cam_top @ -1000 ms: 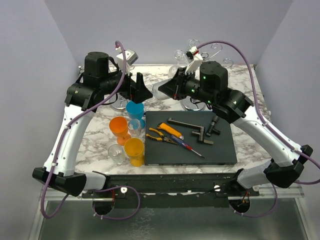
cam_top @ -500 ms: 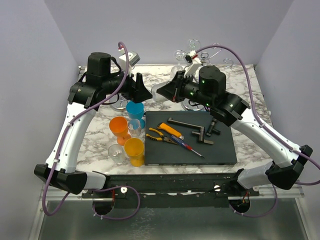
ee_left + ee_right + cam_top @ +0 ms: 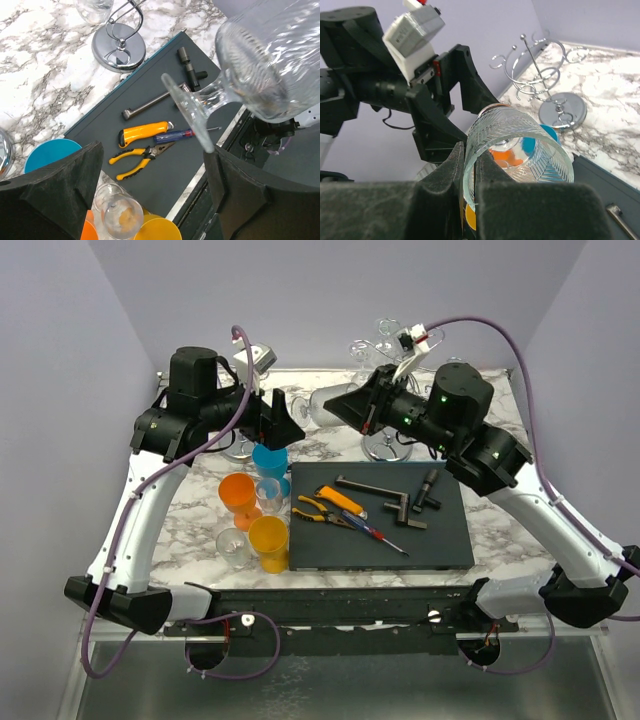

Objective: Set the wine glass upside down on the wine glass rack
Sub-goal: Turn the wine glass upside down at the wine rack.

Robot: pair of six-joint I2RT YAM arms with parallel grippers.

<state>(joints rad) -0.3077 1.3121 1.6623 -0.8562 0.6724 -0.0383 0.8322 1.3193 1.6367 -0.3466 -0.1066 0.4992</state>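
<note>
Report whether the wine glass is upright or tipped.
Tipped sideways: the wine glass is held by its rim in the right tool, stem pointing horizontally.

Wine glass bowl past frame edge

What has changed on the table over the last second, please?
The right gripper, shut on the rim of the wine glass, drew back rightward and lifted slightly, raising the glass. The left gripper stays open near its foot. The cups, tools and rack are unchanged.
</note>
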